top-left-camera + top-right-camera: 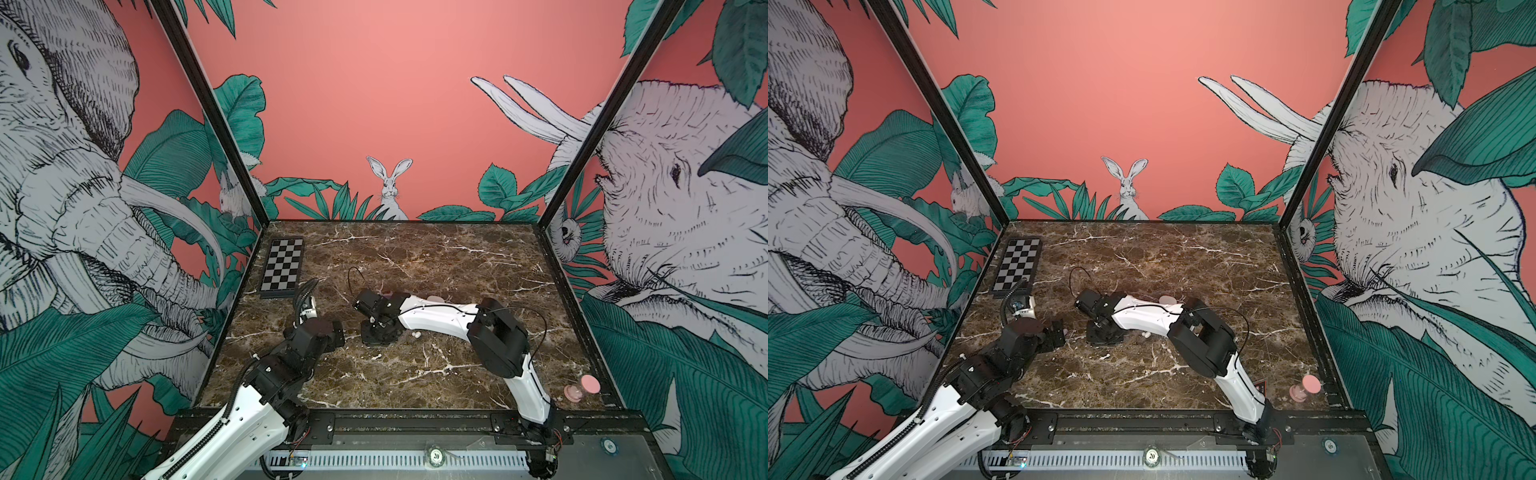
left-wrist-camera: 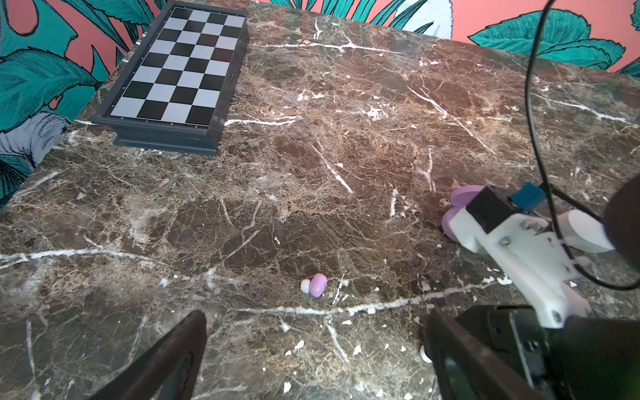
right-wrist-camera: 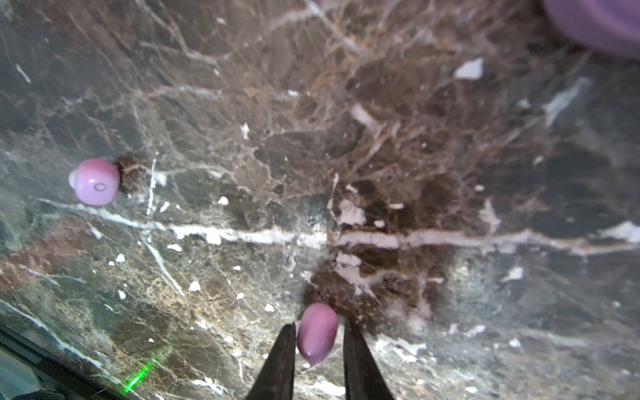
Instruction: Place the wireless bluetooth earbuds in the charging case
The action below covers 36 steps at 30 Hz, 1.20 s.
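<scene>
My right gripper (image 3: 319, 325) is shut on a lilac earbud (image 3: 317, 341) and holds it just above the marble, its shadow beneath it. A second lilac earbud (image 3: 97, 181) lies loose on the table; the left wrist view shows it (image 2: 317, 284) just ahead of my left gripper (image 2: 317, 313), which stands wide open and empty. In both top views the grippers (image 1: 336, 332) (image 1: 376, 332) sit close together at mid-table. A small white earbud (image 1: 415, 333) lies right of them. The open lilac charging case (image 2: 464, 197) and a white case (image 2: 585, 232) rest behind the right wrist.
A folded chessboard (image 1: 282, 268) lies at the back left of the marble table (image 1: 457, 257). A pink hourglass (image 1: 582, 388) stands at the front right corner. Printed walls close in three sides. A poker chip (image 1: 435, 455) sits on the front rail.
</scene>
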Each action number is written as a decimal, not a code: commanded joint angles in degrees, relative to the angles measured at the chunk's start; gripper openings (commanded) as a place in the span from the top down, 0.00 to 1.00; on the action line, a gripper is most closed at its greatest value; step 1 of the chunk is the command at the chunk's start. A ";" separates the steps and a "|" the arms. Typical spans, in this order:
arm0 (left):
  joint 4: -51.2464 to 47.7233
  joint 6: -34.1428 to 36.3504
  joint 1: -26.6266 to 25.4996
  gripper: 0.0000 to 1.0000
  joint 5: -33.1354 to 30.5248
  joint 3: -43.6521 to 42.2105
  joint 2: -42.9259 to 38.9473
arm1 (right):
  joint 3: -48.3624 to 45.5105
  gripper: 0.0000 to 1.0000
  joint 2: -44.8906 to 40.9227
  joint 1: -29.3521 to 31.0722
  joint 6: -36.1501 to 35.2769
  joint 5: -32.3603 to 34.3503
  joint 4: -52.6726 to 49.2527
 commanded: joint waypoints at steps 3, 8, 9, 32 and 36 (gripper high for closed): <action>0.74 -0.02 0.46 0.01 -0.14 -0.91 -0.01 | 1.79 0.76 1.69 0.27 0.59 0.20 -1.67; 0.83 -0.02 0.55 0.01 -0.08 -1.00 -0.10 | 1.80 0.76 1.96 0.30 0.59 -0.07 -1.84; 0.83 -0.09 0.55 0.01 -0.11 -0.96 -0.10 | 1.75 0.76 2.05 0.26 0.59 -0.13 -1.86; 1.18 -0.11 0.90 0.01 0.42 -1.07 0.12 | 5.76 0.75 4.84 0.26 -0.46 0.97 -5.93; 1.43 -0.03 0.99 0.01 0.58 -1.11 0.29 | 5.95 0.75 5.01 0.19 -0.29 1.17 -6.19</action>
